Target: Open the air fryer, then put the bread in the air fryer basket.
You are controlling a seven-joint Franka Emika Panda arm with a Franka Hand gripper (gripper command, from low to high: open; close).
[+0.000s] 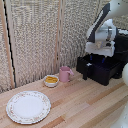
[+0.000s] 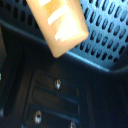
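Note:
At the exterior view's right, the black air fryer (image 1: 121,46) has its basket (image 1: 102,72) pulled out over the table. The short black air fryer handle (image 1: 85,73) juts from the drawer's front. My gripper (image 1: 98,58) hangs straight down into the open basket, its white block just above the rim. In the wrist view the golden-orange bread (image 2: 57,25) shows at the top of the frame, close to the camera, tilted, above the perforated basket floor (image 2: 102,35). The gripper is opening to release the bread, though its fingers do not show in the wrist view.
A pink mug (image 1: 65,74) and a small white bowl (image 1: 51,80) with yellow pieces stand on the wooden table (image 1: 85,102) beside the basket. A large patterned plate (image 1: 28,106) lies at the front of the exterior view's left. A woven screen (image 1: 35,35) closes the back.

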